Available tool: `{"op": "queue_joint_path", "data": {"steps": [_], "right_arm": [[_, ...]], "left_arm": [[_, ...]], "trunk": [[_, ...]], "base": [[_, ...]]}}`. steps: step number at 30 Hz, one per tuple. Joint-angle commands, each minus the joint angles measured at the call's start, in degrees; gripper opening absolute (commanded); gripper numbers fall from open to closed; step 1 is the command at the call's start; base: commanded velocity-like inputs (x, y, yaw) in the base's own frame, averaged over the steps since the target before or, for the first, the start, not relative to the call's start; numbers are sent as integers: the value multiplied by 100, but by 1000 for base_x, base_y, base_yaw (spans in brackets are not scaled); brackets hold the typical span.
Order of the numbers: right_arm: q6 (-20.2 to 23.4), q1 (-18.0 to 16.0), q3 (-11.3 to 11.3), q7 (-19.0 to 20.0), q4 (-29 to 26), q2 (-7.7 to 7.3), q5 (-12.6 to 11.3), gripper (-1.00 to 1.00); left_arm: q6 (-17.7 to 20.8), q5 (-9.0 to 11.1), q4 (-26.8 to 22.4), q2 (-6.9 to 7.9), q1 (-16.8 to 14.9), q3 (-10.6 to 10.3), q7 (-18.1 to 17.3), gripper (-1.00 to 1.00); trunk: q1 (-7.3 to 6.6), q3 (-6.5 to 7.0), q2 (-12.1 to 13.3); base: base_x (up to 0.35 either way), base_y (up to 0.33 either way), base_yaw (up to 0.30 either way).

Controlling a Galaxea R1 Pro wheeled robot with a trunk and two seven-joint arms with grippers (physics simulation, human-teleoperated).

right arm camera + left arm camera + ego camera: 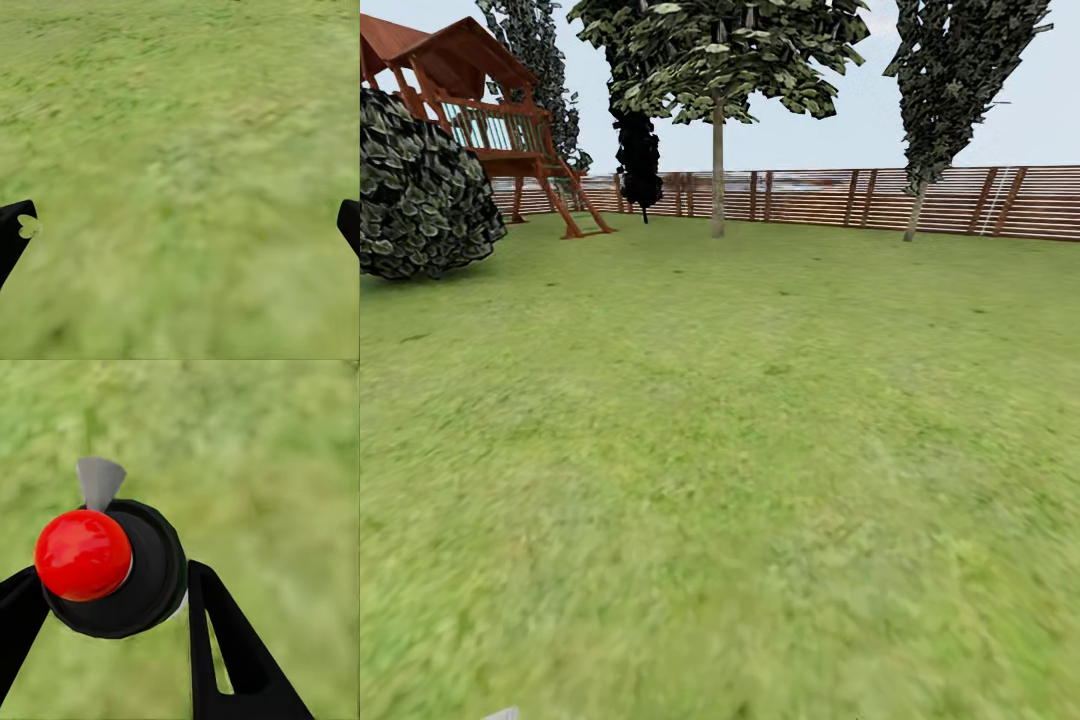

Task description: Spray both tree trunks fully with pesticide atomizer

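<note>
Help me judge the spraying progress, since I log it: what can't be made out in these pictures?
- Spray bottle, left wrist view: seen end-on between the left gripper fingers; its body is hidden behind the red cap and black collar.
- Tree trunk, head view: too far to tell any white specks.
- Right gripper, right wrist view: fingertips cut off by both side edges, nothing between them.
- Playhouse, head view: cut off by the left edge.

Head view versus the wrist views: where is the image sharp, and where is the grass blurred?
Head view: fence and tree trunk crisp, near lawn smeared. Left wrist view: atomizer sharp, grass blurred. Right wrist view: grass soft throughout, fingertips crisp.
</note>
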Motion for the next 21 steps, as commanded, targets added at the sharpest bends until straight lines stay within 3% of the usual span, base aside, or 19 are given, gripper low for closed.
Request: {"op": "queue_joint_path", "data": {"steps": [1,21], "right_arm": [[0,0,0,0,0,0,1,100],[0,0,0,0,0,0,0,100]], "left_arm": [[0,0,1,-1,0,1,0,-100],[7,0,5,0,0,1,0,-100]], "trunk": [[0,0,0],[0,0,0]], "base": [[338,0,0],[338,0,0]]}}
